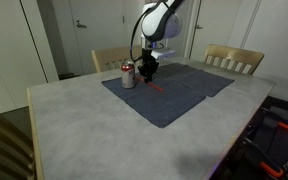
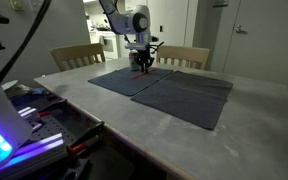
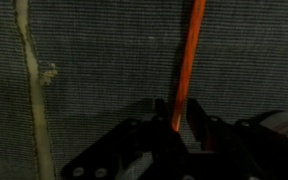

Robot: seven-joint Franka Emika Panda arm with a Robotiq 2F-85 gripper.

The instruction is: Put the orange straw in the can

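- The end effector (image 3: pixel 179 128) is sitting over the orange straw (image 3: pixel 187 60); I cannot tell if it is pinching.
- A loose pinch would risk a slip near the can (image 1: pixel 128 75).

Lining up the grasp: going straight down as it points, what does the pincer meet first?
Probably the orange straw, lying between the jaws of the pincer on the dark mat; height above it is unclear.

The orange straw (image 3: pixel 187 60) is cut off above.
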